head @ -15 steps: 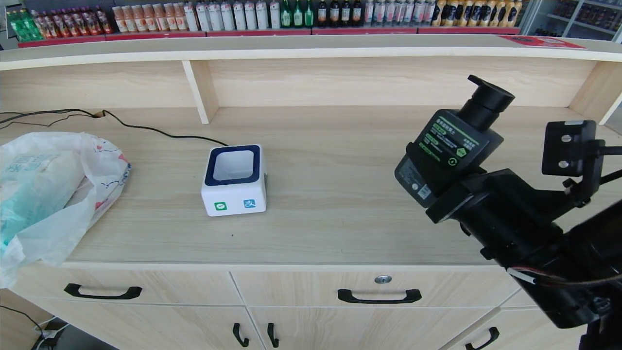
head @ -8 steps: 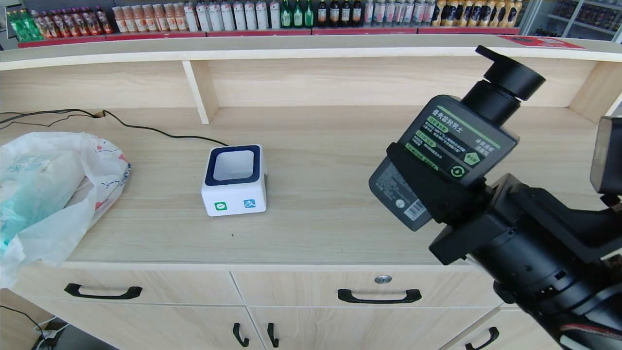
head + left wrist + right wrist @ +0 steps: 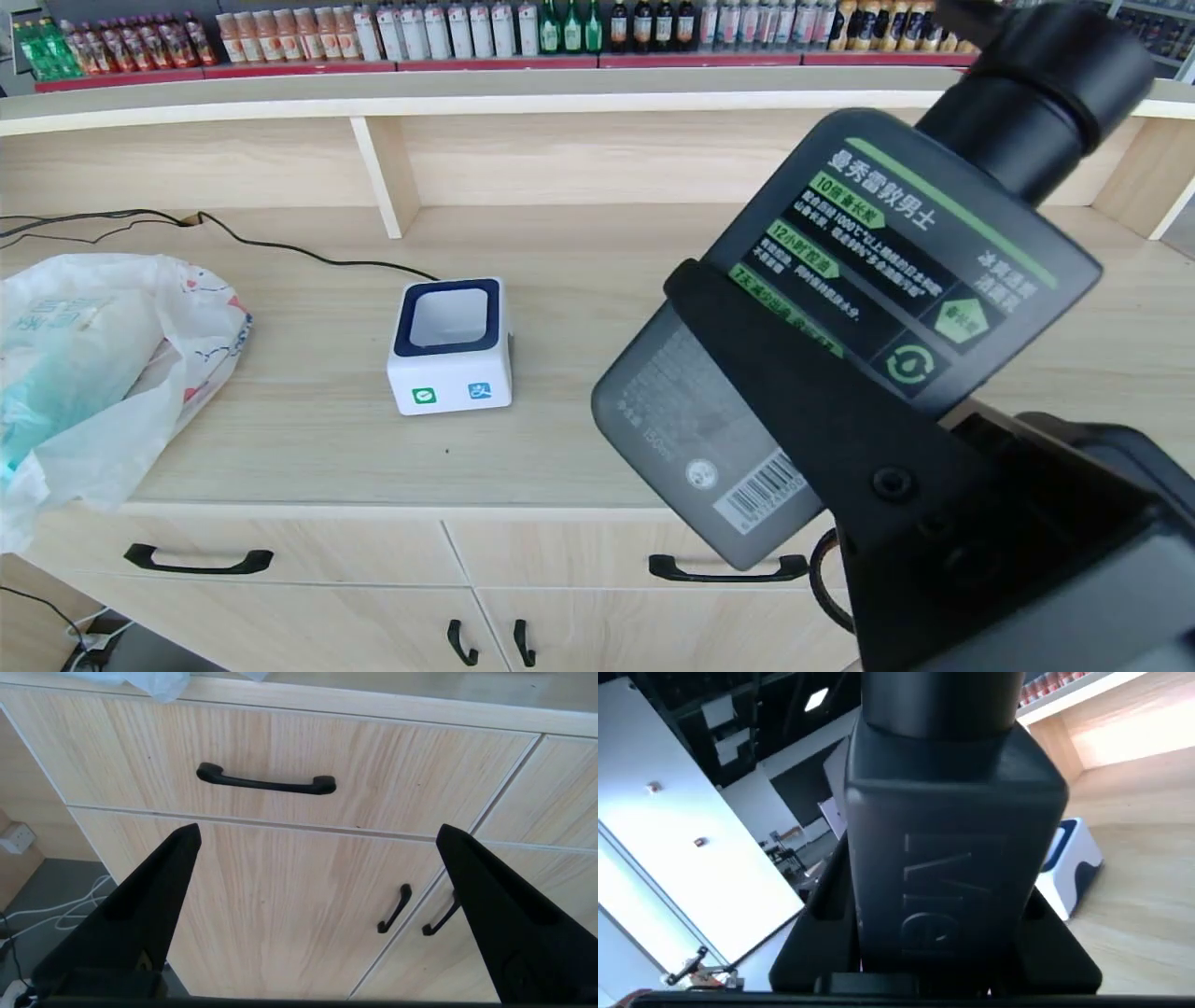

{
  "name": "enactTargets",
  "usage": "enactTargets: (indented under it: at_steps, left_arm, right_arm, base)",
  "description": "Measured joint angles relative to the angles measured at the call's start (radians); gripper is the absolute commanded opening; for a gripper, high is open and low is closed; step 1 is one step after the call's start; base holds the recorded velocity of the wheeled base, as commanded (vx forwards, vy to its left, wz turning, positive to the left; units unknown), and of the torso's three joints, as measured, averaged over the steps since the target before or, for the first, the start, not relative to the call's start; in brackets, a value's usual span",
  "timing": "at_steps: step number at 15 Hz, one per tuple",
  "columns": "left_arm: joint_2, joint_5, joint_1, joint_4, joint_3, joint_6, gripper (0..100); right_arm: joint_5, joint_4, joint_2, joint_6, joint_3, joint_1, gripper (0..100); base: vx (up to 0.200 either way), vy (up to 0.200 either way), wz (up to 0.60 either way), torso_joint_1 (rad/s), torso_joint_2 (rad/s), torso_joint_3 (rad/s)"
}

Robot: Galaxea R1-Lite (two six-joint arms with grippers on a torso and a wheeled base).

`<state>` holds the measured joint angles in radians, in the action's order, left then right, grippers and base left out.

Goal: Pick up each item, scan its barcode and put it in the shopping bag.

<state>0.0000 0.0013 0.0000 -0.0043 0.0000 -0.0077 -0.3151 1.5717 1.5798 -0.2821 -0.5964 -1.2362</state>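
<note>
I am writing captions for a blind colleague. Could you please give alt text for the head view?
The right gripper holds a dark pump bottle tilted, close to the camera, with its barcode facing the camera. Behind it, on the wooden counter, stand a white scanner box and, at the left, a plastic shopping bag with goods inside.

The right tool (image 3: 775,373) grips a tilted dark grey plastic bottle (image 3: 868,308). A white cube scanner (image 3: 451,345) and a white plastic bag (image 3: 103,364) lie on the wooden table (image 3: 607,308).
</note>
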Motion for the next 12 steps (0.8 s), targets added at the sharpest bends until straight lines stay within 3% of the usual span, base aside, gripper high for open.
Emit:
enactTargets:
  at_steps: [4,12]
  left_arm:
    - [0.000,0.000,0.000,0.000,0.000,0.000,100]
    - [0.000,0.000,0.000,0.000,0.000,0.001,100]
  right_arm:
    - [-0.015,-0.003,0.064,-0.042,-0.072,-0.070,0]
    - [-0.024,-0.002,0.078,-0.125,-0.082,-0.096,0]
  base:
    - [0.000,0.000,0.00,0.000,0.00,0.000]
    - [0.000,0.000,0.00,0.000,0.00,0.000]
